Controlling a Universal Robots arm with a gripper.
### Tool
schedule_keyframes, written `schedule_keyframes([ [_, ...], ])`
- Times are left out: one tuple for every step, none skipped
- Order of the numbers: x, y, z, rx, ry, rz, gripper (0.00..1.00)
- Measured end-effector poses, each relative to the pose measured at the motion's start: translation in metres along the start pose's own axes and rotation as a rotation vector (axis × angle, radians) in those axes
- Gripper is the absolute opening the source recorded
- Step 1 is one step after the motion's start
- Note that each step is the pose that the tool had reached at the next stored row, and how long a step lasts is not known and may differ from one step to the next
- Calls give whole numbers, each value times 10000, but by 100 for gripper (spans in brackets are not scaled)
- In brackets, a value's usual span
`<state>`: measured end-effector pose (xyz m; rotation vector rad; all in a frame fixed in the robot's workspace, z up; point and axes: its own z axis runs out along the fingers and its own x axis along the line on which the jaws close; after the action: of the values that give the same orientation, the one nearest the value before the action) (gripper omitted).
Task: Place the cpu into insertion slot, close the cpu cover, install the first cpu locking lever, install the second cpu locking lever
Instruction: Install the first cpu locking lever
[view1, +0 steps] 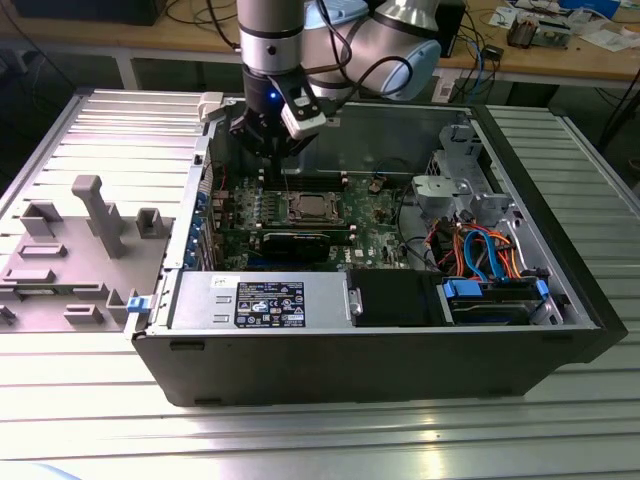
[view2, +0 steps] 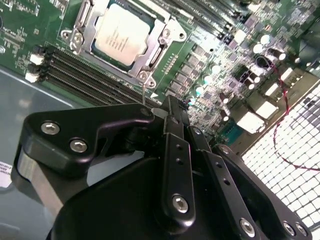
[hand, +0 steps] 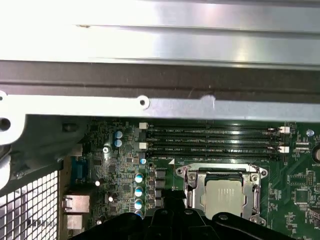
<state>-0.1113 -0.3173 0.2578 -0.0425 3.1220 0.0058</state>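
Note:
The cpu lies flat in the insertion slot on the green board, pale metal face up. The cpu cover lies down around it as a silvery frame. A thin wire locking lever stands up from the socket's corner, its end close beside my black fingers. My gripper hangs above the board just off the socket's edge, on the exterior view's left. Its fingers are pressed together; I see nothing clamped between them.
Long memory slots run beside the socket. The case's metal wall and perforated rear panel stand close to the gripper. A black card, power supply and drive cage with cables fill the case.

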Motion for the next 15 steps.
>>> schedule_keyframes([
  [0,14,-2,0,0,-6,11],
  [0,25,-4,1,0,-10,11],
  [-1,35,-4,0,0,-12,11],
  [-2,38,-4,1,1,-14,11],
  [-9,40,-4,0,0,-16,11],
  [-17,41,-4,0,1,-15,11],
  [-26,42,-3,0,0,-15,11],
  [-41,41,-3,0,0,-15,11],
  [-56,41,-3,0,1,-15,11],
  [-69,40,-3,1,1,-15,11],
  [-82,40,-3,1,3,-16,11],
  [-82,39,-3,0,3,-15,11],
  [-82,40,-3,1,3,-14,11],
  [-87,40,-2,0,3,-15,11],
  [-90,40,-2,0,3,-15,11],
])
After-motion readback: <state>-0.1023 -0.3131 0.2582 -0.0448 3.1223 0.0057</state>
